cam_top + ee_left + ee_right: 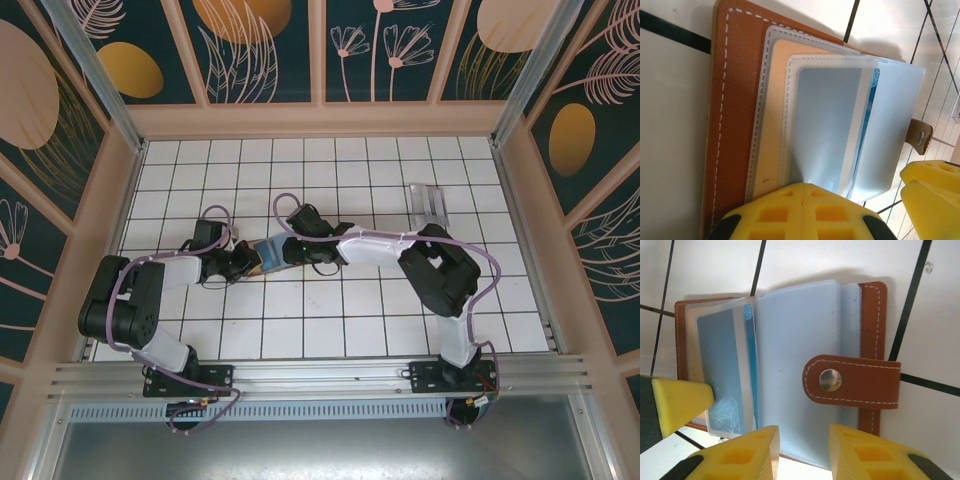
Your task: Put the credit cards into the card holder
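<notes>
Listing the card holder (272,253), lying open at the middle of the bench (400,330): we judge it light, its clear sleeves (800,340) floppy and slick, best held by the stiffer leather edge; left end effector (802,207) pressed together at a sleeve's edge, right end effector (802,452) slightly spread.

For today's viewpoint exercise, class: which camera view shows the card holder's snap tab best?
The right wrist view: the snap tab lies face-on across the clear sleeves, stud visible. The left wrist view catches just its tip; in the top view the card holder is a small patch, tab indiscernible.
</notes>
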Robot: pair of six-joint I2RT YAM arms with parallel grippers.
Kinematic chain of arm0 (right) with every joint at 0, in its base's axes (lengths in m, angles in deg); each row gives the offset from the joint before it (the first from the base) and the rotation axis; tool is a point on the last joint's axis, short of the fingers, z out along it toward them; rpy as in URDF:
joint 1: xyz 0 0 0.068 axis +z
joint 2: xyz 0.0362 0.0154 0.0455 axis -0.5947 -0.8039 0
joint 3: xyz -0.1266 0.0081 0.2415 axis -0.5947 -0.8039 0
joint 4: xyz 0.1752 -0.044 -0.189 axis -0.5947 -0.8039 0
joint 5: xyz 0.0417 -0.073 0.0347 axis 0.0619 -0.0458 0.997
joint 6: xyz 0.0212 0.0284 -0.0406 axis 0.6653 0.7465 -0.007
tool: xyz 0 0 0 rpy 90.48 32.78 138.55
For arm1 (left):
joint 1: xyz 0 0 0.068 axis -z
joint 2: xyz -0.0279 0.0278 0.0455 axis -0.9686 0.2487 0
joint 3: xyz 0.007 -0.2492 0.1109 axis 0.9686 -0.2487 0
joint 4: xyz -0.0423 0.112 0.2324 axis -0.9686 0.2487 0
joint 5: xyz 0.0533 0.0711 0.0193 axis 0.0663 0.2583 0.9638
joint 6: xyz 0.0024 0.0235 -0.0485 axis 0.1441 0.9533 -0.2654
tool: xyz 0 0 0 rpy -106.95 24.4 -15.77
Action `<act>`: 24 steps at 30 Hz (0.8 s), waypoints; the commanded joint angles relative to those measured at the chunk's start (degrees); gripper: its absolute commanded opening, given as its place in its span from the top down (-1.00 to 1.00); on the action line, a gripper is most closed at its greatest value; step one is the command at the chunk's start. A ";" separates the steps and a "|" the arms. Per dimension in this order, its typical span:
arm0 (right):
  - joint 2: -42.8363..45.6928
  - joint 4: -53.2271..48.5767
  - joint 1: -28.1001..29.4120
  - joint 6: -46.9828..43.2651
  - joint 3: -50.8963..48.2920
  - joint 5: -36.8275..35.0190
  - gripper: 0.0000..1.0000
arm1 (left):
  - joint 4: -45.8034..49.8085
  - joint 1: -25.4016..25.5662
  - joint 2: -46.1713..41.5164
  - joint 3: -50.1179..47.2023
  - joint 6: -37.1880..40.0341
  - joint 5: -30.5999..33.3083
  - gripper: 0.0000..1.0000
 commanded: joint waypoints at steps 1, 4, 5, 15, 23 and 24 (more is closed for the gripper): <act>-1.49 0.73 0.48 -0.83 1.85 0.88 0.36 | 3.49 0.48 1.90 -0.06 1.54 0.71 0.94; -1.88 0.12 0.69 -1.32 1.93 0.00 0.35 | 3.38 0.48 2.09 -0.06 1.52 0.68 0.94; -2.08 -0.17 0.70 -1.45 1.95 -0.37 0.34 | 3.40 0.47 2.18 -0.06 1.50 0.57 0.94; -1.72 -0.68 0.70 -0.84 0.85 -1.52 0.23 | 3.38 0.48 1.91 -0.32 1.49 0.68 0.94; -2.73 0.16 0.83 -0.49 0.70 0.18 0.30 | 3.21 0.48 1.83 -0.32 1.38 0.65 0.94; -2.90 0.07 0.83 -0.42 0.81 0.26 0.30 | 3.20 0.44 1.83 -0.33 1.41 0.68 0.94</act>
